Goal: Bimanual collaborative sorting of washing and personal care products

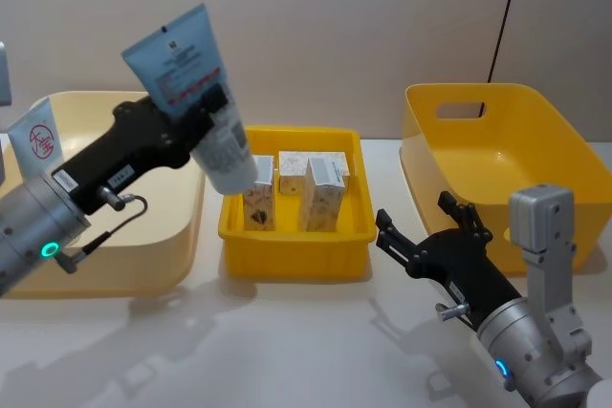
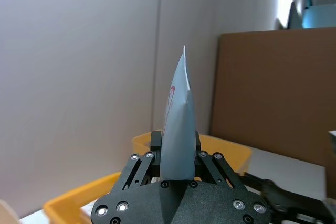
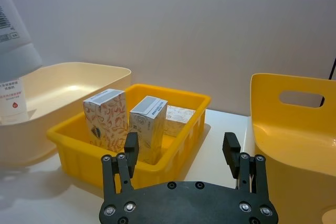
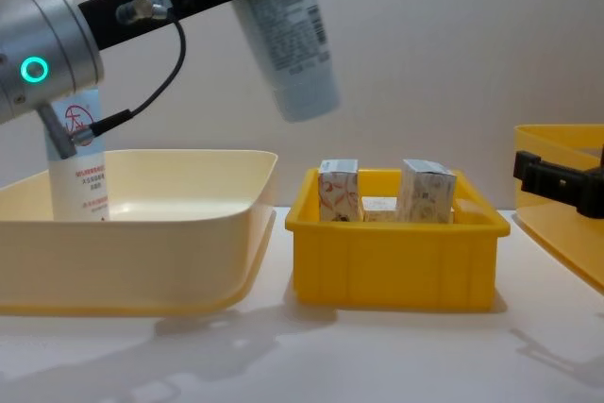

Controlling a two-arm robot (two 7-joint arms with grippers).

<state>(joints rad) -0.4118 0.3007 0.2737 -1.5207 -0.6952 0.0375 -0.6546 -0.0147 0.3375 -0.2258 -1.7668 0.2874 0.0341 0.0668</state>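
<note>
One pale-blue tube (image 1: 177, 54) in the left claw (image 1: 212, 107), cap downward.

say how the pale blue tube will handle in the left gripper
The tube probably has soft walls, tapering to a flat crimp, so the left gripper may dent it. Smooth plastic could slip. Tilted cap-end low, it might pivot. The right gripper hovers open over the table.

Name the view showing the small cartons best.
Right wrist view: the cartons show near, printed faces clear. Head view shows them from above, farther off; chest view has their lower parts hidden behind the yellow bin's wall.
</note>
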